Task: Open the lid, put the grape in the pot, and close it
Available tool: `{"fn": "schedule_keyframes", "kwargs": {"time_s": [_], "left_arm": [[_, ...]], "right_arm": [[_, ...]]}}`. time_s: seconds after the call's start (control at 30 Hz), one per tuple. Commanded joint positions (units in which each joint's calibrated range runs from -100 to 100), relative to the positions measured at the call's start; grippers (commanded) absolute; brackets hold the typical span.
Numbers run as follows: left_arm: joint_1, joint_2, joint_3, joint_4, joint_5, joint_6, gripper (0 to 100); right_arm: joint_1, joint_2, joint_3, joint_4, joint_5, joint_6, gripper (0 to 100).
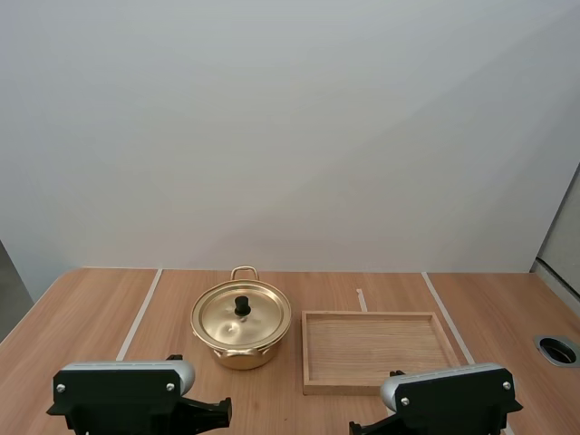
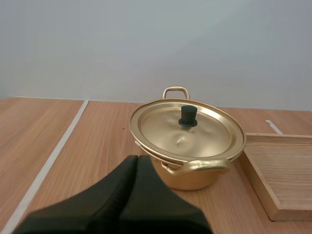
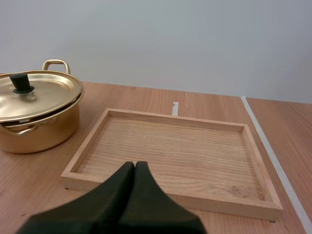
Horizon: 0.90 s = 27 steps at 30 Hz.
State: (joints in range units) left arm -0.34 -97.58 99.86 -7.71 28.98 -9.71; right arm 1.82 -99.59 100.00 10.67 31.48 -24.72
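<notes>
High view: pot (image 1: pixel 241 335) and wooden tray (image 1: pixel 376 349) side by side on table (image 1: pixel 86 317)
Pot sits left of wooden tray, just beside it, lid (image 1: pixel 237 313) on; left gripper (image 2: pixel 137 161) closed tight on nothing, facing pot; right gripper (image 3: pixel 134 166) likewise, over wooden tray's near edge

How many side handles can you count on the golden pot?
2: the far handle behind the lid, the near handle facing the left gripper. None seems hidden.

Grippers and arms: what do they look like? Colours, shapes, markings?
The left gripper and right gripper have matte black fingers tapering to rounded tips, no markings. In the high view, left arm and right arm: black boxy housings with silver-grey rounded caps and screws.
</notes>
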Motion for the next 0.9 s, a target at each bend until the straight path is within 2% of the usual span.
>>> {"fn": "schedule_keyframes", "kwargs": {"time_s": [0.0,0.87], "left_arm": [[0.05,-0.5,0.1,-0.6,-1.8,-0.6,0],[0.05,-2.4,0.1,-0.6,-2.1,-0.6,0]], "right_arm": [[-0.2,-0.4,0.0,-0.4,0.2,-0.1,0],[-0.2,-0.4,0.0,-0.2,0.1,-0.1,0]]}}
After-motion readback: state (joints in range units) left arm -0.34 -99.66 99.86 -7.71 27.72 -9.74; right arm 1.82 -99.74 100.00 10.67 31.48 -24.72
